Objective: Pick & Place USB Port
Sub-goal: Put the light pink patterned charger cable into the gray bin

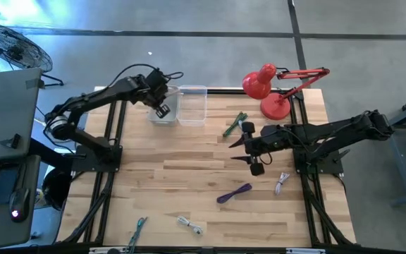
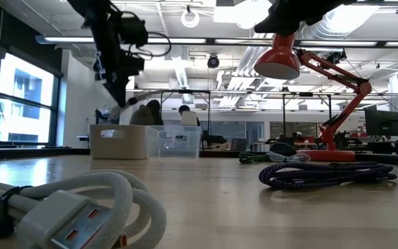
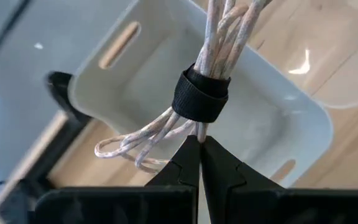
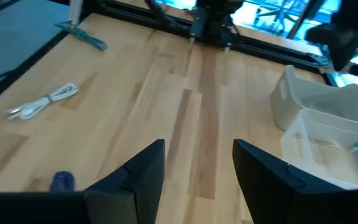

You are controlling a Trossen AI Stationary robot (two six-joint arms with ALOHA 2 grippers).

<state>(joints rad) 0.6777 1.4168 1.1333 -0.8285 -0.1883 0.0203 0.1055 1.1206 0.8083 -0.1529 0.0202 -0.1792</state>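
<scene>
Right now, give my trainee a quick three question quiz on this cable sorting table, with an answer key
1. True or false: the left gripper is shut on a bundled cable.
2. What sits under that bundle? A) white bin B) red lamp C) purple cable
3. Fill in: the right gripper is ____.

Key: 1 true; 2 A; 3 open, holding nothing over bare table.

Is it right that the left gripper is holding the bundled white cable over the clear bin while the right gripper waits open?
Not quite. The left gripper holds the bundled white cable over the opaque white bin, not the clear bin beside it, as the left wrist view shows. The right gripper does wait open.
</scene>
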